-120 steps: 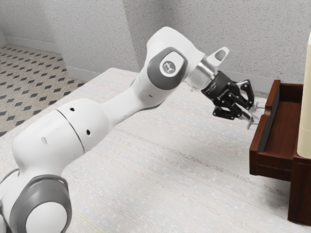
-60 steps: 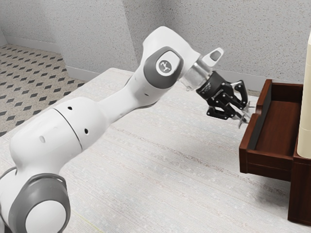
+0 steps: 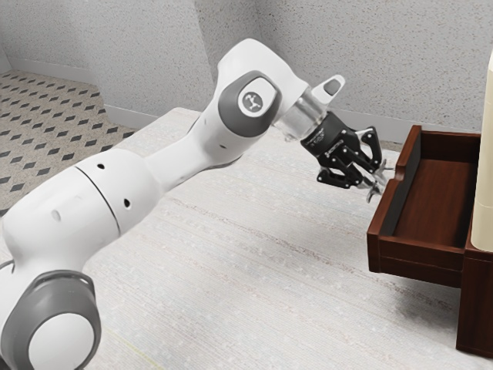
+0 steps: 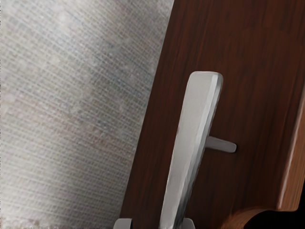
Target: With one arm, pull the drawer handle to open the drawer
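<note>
In the exterior view, the tool is right of the centre of the frame, at the front of the drawer. Its fingers are spread, with the metal handle between them. In the wrist view, a gap can be seen between one finger and the handle, and the other finger is just beside it; whether that one touches, I cannot tell.

The handle is a flat grey bar. It stands off from the dark red-brown front of the drawer, and a short post joins the two. The drawer is open: in the right part of the frame it comes out of the wooden cabinet, and its inner bottom is visible. On top of the cabinet, at the right edge, there is a cream-coloured object, partly cut by the frame.

The white arm reaches from the lower left, over the pale worktop, and its hand is tilted down to the right. The patterned floor is at the upper left.
</note>
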